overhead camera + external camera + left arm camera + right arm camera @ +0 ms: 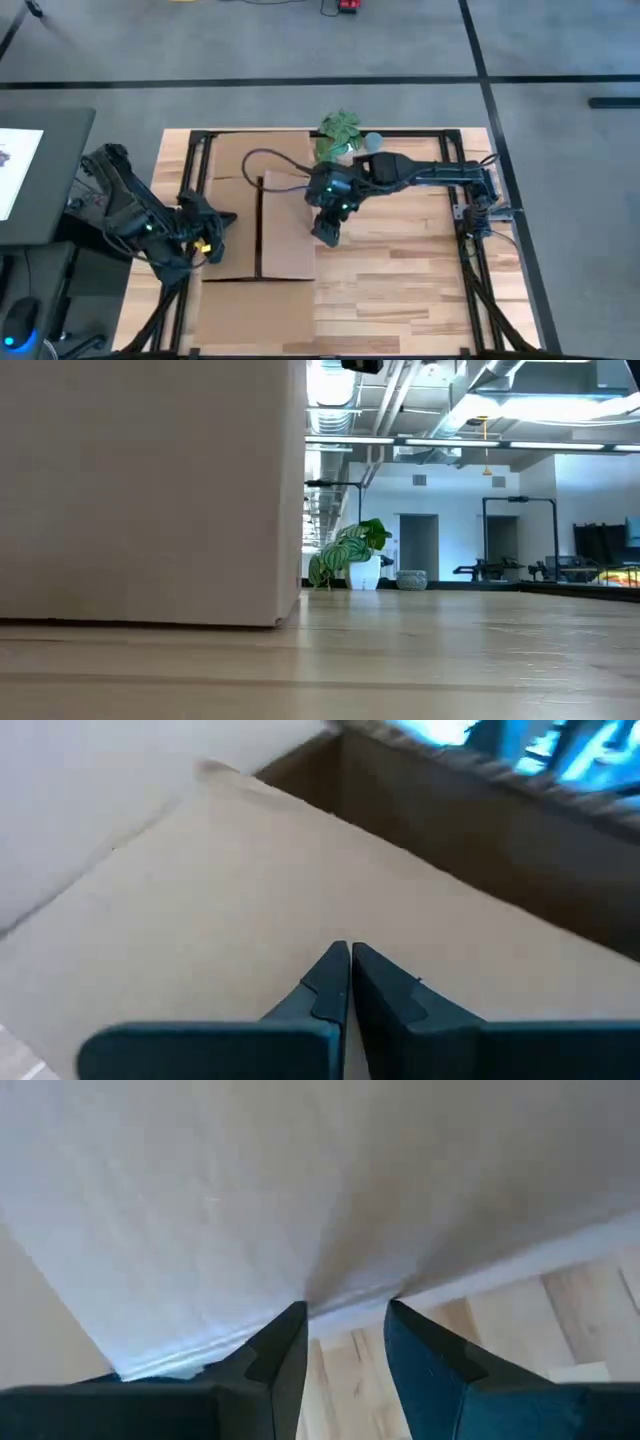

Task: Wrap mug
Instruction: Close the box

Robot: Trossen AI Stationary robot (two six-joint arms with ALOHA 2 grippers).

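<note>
An open cardboard box (258,215) stands on the table's left half; its pale wall (150,490) fills the left of the low view. At the far edge, a small grey mug (372,142) sits beside a green leafy thing (340,130); no gripper holds either. My right gripper (343,1320) is open at the box's right side (328,232), fingertips against a pale cardboard panel. My left gripper (350,958) is shut over the box's left flap (230,890), at the box's left edge (215,232). My left gripper's shut fingertips point at the brown flap from the table's left; whether they touch it I cannot tell. My right gripper's two spread fingertips (290,1325) meet the pale panel's edge (340,1302) from the table's right. Their shadows run up the cardboard from them.
The table is bare wood to the right of and in front of the box (400,270). A black metal frame (470,215) borders the table. A cable (270,160) loops over the box's far part.
</note>
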